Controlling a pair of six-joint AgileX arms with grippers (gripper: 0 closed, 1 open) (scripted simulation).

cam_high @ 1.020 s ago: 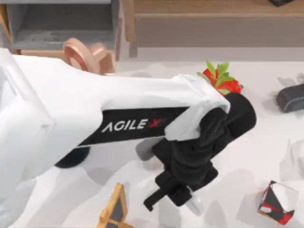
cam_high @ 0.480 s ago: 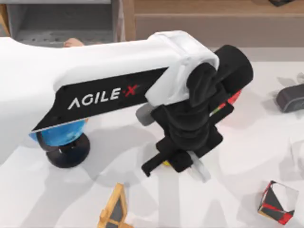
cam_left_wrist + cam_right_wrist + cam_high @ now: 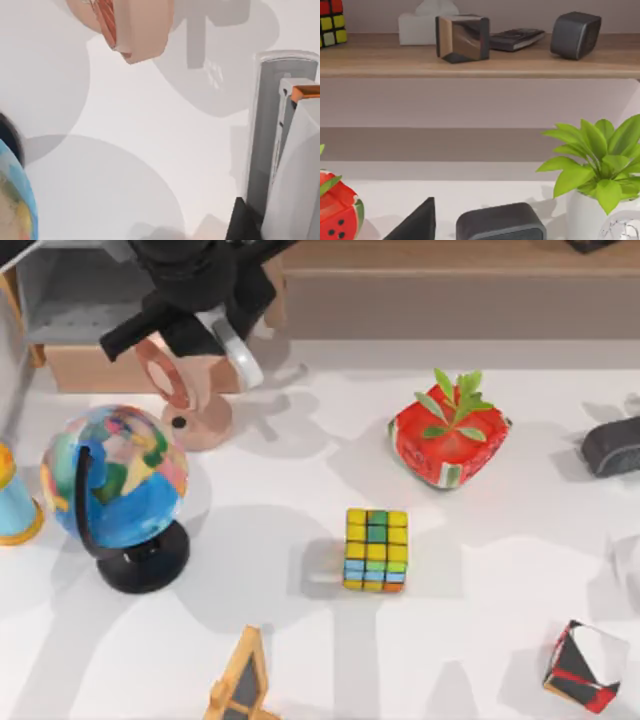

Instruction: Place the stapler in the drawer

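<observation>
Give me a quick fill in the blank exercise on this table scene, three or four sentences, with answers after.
1. The left gripper is shut on the ___.
2. The drawer sits at the far ___ of the top view, and the held bar hangs by its front.
3. The globe stands on a round ___ base.
4. Right of the puzzle cube, green leaves rise from a ___ pot.

Missing words: stapler; left; black; red.
</observation>
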